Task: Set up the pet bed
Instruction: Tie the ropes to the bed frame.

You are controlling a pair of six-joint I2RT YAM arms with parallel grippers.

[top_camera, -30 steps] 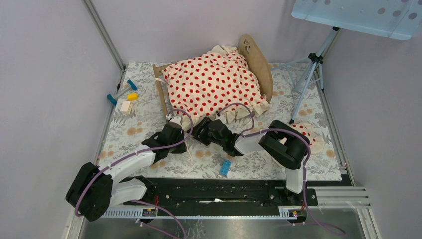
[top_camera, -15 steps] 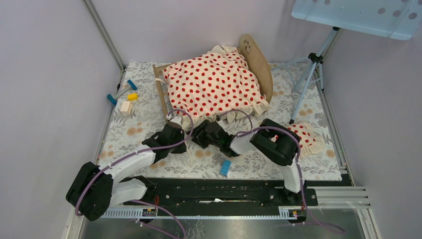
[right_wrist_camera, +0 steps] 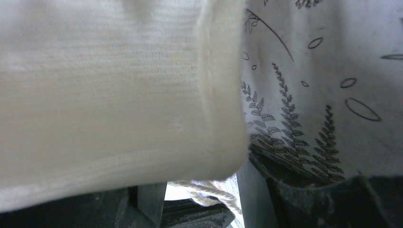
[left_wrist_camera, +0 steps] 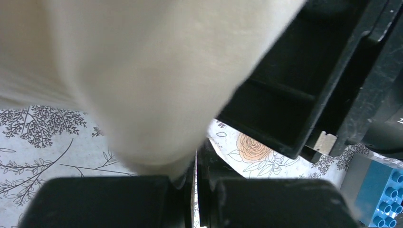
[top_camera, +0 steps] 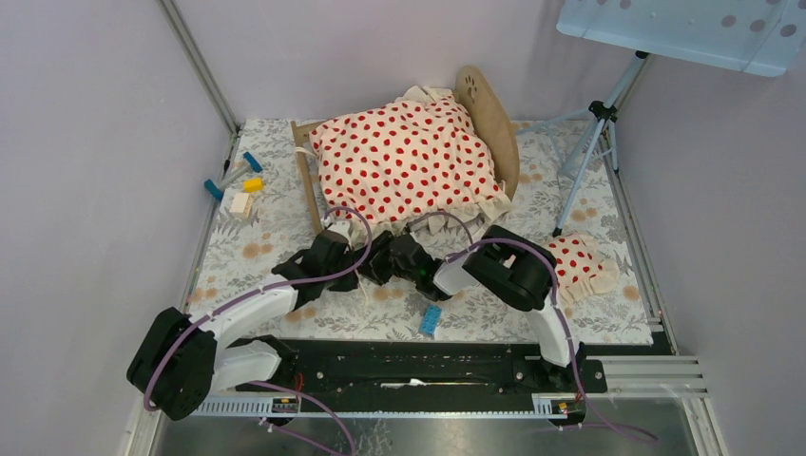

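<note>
Left gripper (top_camera: 334,232) pinched shut on a thin cord, right gripper (top_camera: 380,242) just beside it (jaws hidden, can't tell), both at the near long side of the pet bed (top_camera: 496,128), which lies crosswise just beyond them.

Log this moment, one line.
left gripper: shut on thin cord | right gripper: at blanket edge, grip unclear | blanket: draped over pet bed | pillow: lying right of bed

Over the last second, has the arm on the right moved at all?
Yes. The right arm has swung left, toward the blue brick, uncovering more of the small dotted pillow lying on the table.
</note>
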